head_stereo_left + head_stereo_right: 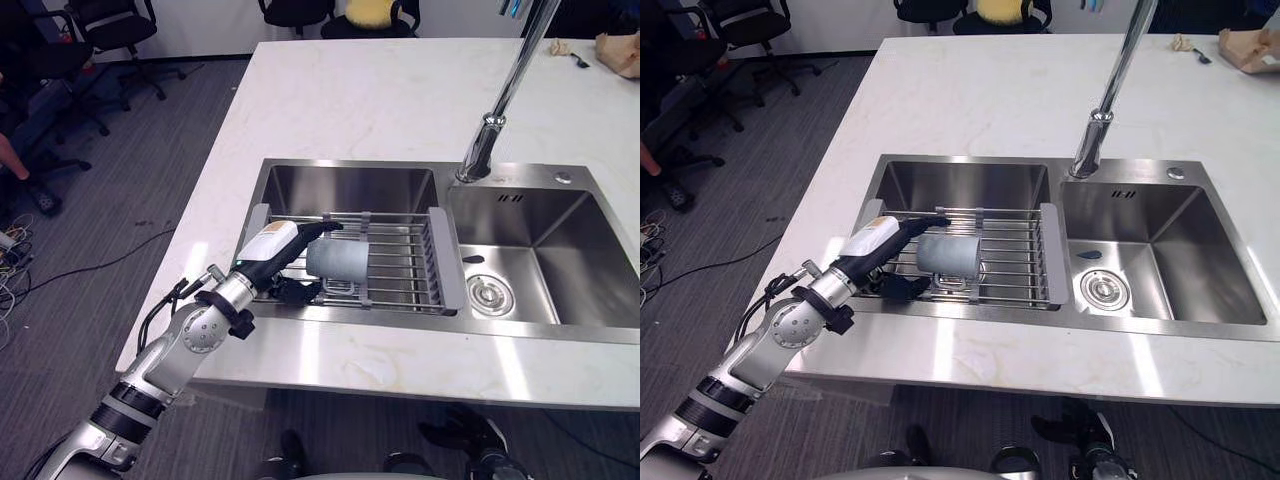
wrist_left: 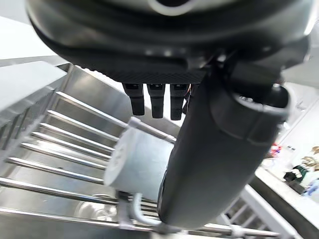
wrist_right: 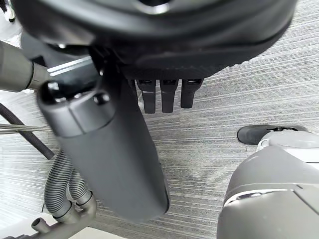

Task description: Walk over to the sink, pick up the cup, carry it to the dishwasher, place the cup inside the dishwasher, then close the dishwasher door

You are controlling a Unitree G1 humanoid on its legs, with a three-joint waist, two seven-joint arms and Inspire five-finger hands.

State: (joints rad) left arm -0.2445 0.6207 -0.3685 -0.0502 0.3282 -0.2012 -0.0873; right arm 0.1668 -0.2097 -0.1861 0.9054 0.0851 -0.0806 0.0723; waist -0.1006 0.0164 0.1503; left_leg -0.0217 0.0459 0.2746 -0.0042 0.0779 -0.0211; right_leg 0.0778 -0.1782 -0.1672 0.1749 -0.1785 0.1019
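Note:
A grey cup (image 1: pixel 341 259) lies on its side on the wire rack (image 1: pixel 400 270) across the sink's left basin; it also appears as the cup (image 2: pixel 137 159) in the left wrist view. My left hand (image 1: pixel 272 247) reaches in from the lower left and is open. Its straight fingers (image 2: pixel 157 102) extend over the cup's top, and its thumb (image 2: pixel 214 164) lies along the cup's near side. I cannot tell whether they touch the cup. My right hand (image 3: pixel 124 149) hangs over the carpet, open and holding nothing.
A tall chrome faucet (image 1: pixel 500 100) rises between the two basins; the right basin (image 1: pixel 545 265) has a drain. The white marble counter (image 1: pixel 380 100) surrounds the sink. Office chairs (image 1: pixel 100 40) stand on the grey carpet to the left. A brown bag (image 1: pixel 620 50) sits far right.

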